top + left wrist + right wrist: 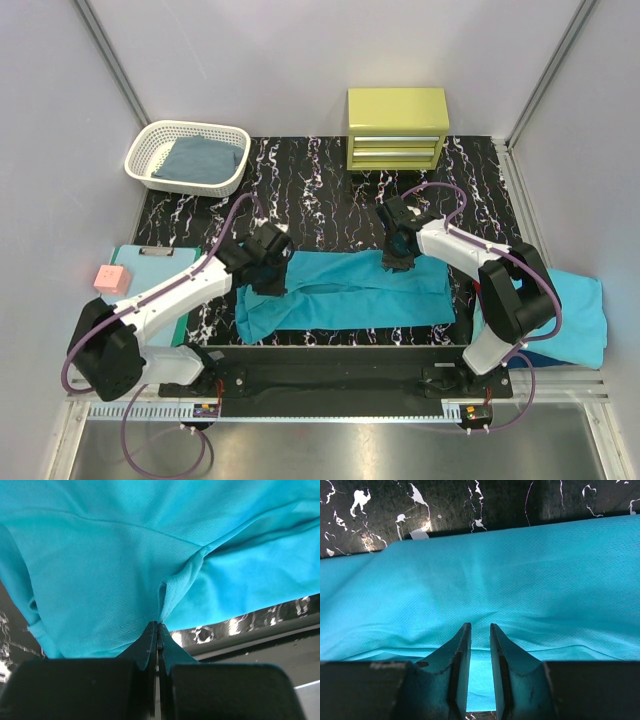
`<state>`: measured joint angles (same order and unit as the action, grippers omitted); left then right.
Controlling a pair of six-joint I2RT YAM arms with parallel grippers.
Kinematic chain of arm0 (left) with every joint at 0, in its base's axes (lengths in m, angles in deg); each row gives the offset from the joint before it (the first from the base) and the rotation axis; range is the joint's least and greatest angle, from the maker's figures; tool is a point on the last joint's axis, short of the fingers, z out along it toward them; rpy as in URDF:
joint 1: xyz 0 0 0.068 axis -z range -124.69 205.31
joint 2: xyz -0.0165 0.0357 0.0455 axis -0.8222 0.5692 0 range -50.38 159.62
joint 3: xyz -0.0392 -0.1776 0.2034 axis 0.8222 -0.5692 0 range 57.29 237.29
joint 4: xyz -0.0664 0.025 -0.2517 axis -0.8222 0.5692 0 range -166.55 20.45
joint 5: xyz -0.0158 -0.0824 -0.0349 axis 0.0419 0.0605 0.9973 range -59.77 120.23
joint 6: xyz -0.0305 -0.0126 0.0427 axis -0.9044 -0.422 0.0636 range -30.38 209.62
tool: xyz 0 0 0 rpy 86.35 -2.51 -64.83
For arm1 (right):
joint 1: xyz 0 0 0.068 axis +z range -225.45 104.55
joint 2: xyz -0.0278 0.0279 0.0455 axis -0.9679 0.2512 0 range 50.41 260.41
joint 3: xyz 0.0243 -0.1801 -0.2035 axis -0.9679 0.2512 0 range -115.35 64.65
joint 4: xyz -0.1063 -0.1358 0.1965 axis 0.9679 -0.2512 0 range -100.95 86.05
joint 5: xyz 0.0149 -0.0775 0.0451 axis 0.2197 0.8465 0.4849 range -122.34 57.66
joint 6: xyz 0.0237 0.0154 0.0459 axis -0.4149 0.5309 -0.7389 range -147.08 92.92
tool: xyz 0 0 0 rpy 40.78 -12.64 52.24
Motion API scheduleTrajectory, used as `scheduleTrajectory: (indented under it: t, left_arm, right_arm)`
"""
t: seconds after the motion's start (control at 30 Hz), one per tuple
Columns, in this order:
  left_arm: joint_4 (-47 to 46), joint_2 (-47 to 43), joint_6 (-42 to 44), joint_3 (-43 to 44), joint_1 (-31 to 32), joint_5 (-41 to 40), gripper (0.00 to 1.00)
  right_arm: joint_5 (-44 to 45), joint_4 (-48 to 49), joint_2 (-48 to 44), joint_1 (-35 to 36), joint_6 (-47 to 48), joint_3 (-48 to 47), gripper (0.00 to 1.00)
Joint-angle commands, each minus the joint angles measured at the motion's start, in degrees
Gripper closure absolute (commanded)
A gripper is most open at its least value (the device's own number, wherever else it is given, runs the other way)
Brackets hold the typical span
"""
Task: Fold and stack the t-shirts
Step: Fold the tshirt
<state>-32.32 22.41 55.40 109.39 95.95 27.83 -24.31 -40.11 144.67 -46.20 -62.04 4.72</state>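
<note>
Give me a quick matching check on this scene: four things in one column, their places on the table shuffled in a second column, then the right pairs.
Things:
1. white basket
2. yellow-green drawer chest
3. pink block
4. teal t-shirt

Places:
A. centre
B. back left
C. left edge, towards the near side
D. back, right of centre

Pairs: 1-B, 2-D, 3-C, 4-A
</note>
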Motion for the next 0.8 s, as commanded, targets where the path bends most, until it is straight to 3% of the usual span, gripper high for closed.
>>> scheduleTrajectory:
  t: [0.0,0.27,0.37,0.4,0.47,0.5,0.57,0.63,0.77]
  left_arm:
    - [2.52,-2.48,-2.34,-1.47,0.84,-1.82,1.0]
    - [5.69,-0.38,-2.26,-3.14,1.11,-3.5,1.0]
    - [5.78,2.52,-1.99,-2.44,1.11,-3.41,0.86]
    - [5.87,2.79,-2.17,-2.09,1.28,-3.32,0.71]
    - [5.78,1.14,-2.87,-0.25,1.89,-4.11,0.6]
    - [5.7,0.08,-3.48,0.46,1.98,-5.68,0.45]
    - [5.43,-3.43,-3.75,2.47,1.98,-7.62,0.27]
    - [4.38,-4.85,-3.32,3.71,1.9,-10.87,0.17]
    - [2.36,-1.0,-1.65,5.91,0.67,-12.99,0.18]
  right_arm:
    - [1.46,1.18,-0.13,0.72,0.95,-0.37,0.71]
    - [1.46,1.18,0.31,0.72,1.47,-0.99,0.71]
    - [1.28,1.09,0.4,0.72,1.65,-1.25,0.71]
    - [1.28,1.18,0.23,0.8,1.74,-1.25,0.71]
    - [1.37,1.18,-0.04,0.72,2.0,-1.25,0.71]
    - [1.28,1.18,-0.21,0.72,2.0,-1.25,0.71]
    - [1.46,1.18,-0.39,0.72,2.09,-1.08,0.7]
    - [1.46,1.27,-0.39,0.72,2.18,-0.99,0.71]
    - [0.58,1.62,-0.13,0.72,2.0,-0.9,0.71]
